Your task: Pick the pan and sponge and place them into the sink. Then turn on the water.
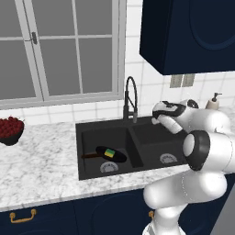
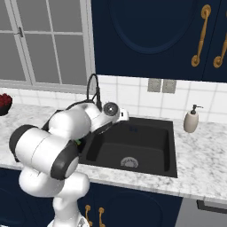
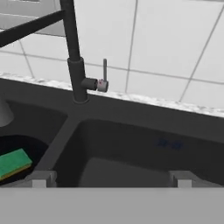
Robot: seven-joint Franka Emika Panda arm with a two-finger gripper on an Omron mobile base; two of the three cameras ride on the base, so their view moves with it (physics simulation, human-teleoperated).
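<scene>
Pan (image 1: 111, 155) and sponge (image 1: 110, 152) lay in the sink's (image 1: 137, 123) left basin, sponge atop pan, as the empty gripper (image 3: 111, 178), jaws apart, faced the faucet lever (image 3: 104, 74), apparently to start the water

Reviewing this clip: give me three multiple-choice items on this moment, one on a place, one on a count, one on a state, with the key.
1. Where does the sponge lie?
A. On the counter by the fruit bowl
B. On the pan in the left basin of the sink
C. In the right basin

2. How many round drains show in the sink?
A. One
B. Two
C. Three

3. How is the gripper?
A. Open, holding nothing
B. Shut on the sponge
C. Shut on the faucet lever

Key:
1 B: the left base view shows the green and yellow sponge on the black pan in the left basin.
2 B: one grey drain sits in each basin.
3 A: the hand view shows the fingertips wide apart with nothing between them, facing the faucet.
</scene>
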